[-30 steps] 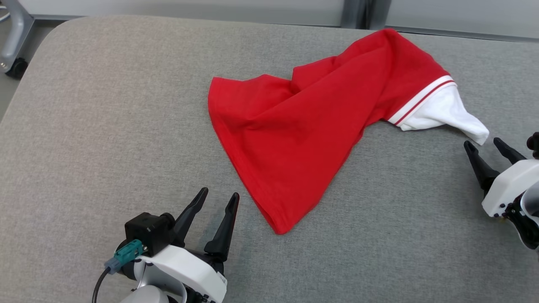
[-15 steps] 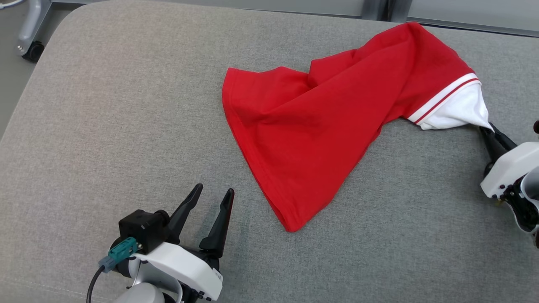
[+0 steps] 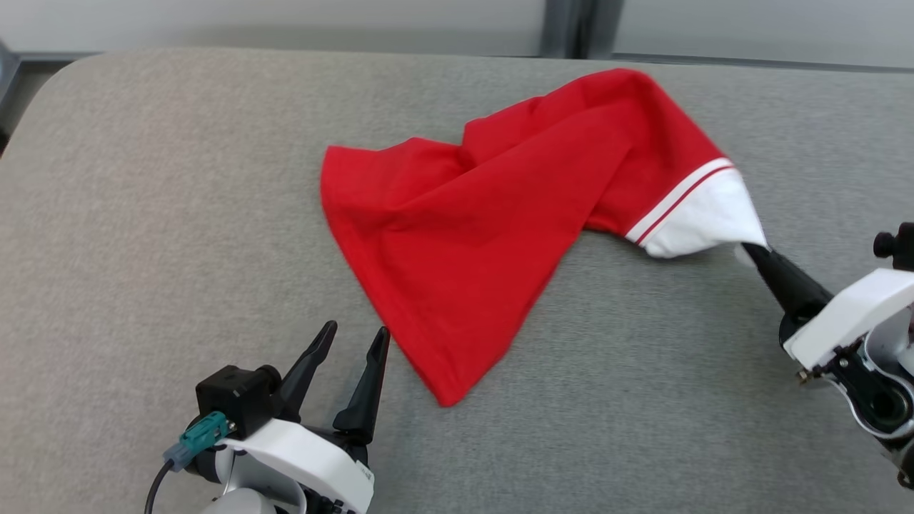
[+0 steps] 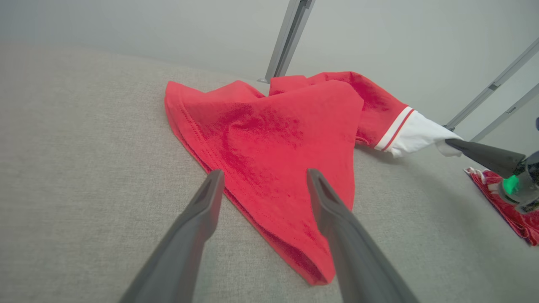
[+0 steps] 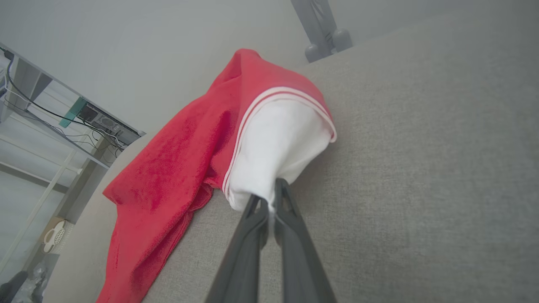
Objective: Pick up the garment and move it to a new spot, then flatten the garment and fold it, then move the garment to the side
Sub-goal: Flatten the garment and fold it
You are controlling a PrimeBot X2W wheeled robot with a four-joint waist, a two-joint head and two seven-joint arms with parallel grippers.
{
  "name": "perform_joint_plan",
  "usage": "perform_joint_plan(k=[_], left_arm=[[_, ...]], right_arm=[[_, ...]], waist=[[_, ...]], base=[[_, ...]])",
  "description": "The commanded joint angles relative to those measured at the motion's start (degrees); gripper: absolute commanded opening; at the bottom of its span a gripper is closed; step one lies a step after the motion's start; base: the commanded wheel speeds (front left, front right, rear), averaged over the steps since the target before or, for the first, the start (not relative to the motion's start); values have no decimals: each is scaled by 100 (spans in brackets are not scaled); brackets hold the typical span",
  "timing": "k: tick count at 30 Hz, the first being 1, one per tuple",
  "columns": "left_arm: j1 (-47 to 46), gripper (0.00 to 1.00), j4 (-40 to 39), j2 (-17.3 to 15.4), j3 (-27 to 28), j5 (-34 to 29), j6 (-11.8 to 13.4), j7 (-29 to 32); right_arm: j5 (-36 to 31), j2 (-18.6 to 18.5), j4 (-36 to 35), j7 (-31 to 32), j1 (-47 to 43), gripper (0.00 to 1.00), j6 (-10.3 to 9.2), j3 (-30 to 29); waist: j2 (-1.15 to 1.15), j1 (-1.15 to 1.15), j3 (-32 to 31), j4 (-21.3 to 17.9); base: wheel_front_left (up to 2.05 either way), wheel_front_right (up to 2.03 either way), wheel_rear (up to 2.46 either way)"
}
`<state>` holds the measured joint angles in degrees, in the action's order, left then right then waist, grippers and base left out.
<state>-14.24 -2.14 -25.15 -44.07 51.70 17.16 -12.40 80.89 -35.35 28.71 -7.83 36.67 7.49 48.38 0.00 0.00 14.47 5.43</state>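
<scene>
Grey cushion (image 3: 143, 214) bears the garment (image 3: 464, 243), right gripper (image 3: 753, 250) pinching its white end (image 3: 703, 218), left gripper (image 3: 355, 332) wide beside.

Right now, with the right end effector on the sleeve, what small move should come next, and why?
Probably lift the right end effector slightly. It is shut on the tip of the white sleeve, while the red shirt lies crumpled on the grey padded surface. The left end effector hangs open beside the hem corner, so a short lift would test the grip first.
</scene>
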Motion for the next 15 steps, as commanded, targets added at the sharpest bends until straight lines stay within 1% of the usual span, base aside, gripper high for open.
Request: perform_joint_plan(k=[1,2,5,7,9,11,13,14,15], left_arm=[[73,100,34,-15,40,21,-25,-49],[73,100,34,-15,40,21,-25,-49],[67,100,56,-3,59,33,-41,-70],[77,100,63,-2,69,41,-39,-79],[85,100,66,-4,78,49,-36,-83],[73,100,67,-5,76,52,-46,-79],[49,100,75,-6,67,49,-41,-62],[28,100,87,0,49,50,-59,-47],[17,100,92,4,39,48,-65,-40]], right_arm=[[232,-185,-430,162,-226,0,0,-59],[232,-185,-430,162,-226,0,0,-59],[554,-503,-1089,380,-552,0,0,-133],[669,-722,-1381,521,-754,0,0,-126],[559,-991,-1524,634,-886,0,0,-64],[268,-1199,-1432,686,-968,0,0,32],[44,-1182,-1275,714,-1035,0,0,112],[-241,-1115,-967,706,-1035,0,0,165],[-392,-1045,-788,724,-1022,0,0,201]], waist=[[0,0,-164,-254],[0,0,-164,-254],[0,0,-262,-440],[0,0,-313,-538],[0,0,-343,-610],[0,0,-350,-661],[0,0,-347,-693],[0,0,-339,-708],[0,0,-333,-709]], base=[[0,0,0],[0,0,0],[0,0,0],[0,0,0],[0,0,0],[0,0,0],[0,0,0],[0,0,0],[0,0,0]])
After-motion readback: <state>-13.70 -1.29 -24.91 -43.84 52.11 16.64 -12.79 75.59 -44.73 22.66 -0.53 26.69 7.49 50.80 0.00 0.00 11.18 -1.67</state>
